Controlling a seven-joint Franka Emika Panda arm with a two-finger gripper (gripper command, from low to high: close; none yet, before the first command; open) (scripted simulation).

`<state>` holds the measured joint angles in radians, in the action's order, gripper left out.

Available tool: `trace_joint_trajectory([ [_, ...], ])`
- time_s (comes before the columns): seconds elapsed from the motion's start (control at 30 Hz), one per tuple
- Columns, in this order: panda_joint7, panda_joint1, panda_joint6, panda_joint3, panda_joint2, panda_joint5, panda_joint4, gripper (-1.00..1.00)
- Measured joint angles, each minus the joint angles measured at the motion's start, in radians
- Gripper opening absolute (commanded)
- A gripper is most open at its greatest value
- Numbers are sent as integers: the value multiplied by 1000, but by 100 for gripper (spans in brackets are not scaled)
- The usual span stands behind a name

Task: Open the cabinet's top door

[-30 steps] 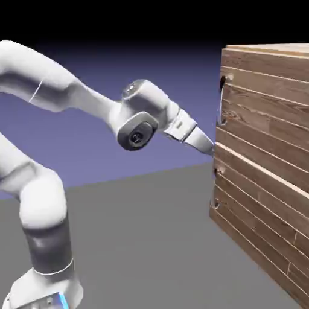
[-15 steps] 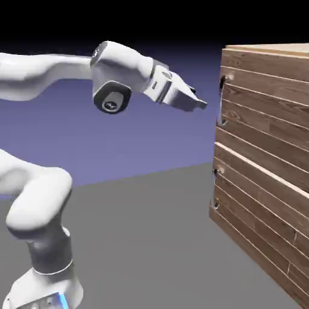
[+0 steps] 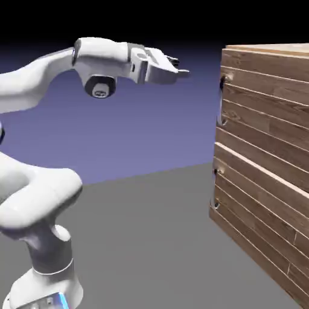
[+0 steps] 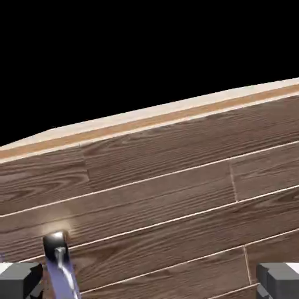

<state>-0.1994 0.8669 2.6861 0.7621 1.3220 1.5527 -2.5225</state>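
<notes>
The cabinet [image 3: 265,163] of brown planks fills the exterior view's right. Its top door [image 3: 265,102] is shut, and a small dark handle [image 3: 222,84] sits at its left edge. My gripper [image 3: 180,71] hovers level with the door's upper boards, left of the cabinet and apart from it, pointing toward it. In the hand view the door's planks [image 4: 175,198] and the cabinet's pale top edge fill the lower half. The metal handle [image 4: 59,263] shows at lower left, just inside the left fingertip [image 4: 20,280]. The fingertips stand wide apart and open, with nothing between them.
Below the top door lies the lower plank panel [image 3: 259,217] with its own small handle [image 3: 215,187] at the left edge. The grey floor [image 3: 151,241] stretches between the robot's base and the cabinet.
The hand has risen from the seam between the two panels to near the cabinet's top and drawn back to the left. Its fingers stayed open.
</notes>
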Motion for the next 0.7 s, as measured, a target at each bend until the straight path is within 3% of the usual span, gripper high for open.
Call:
trace_joint_trajectory([
  [0.7, 313, 507, -203, 440, 434, 896, 166, 0],
])
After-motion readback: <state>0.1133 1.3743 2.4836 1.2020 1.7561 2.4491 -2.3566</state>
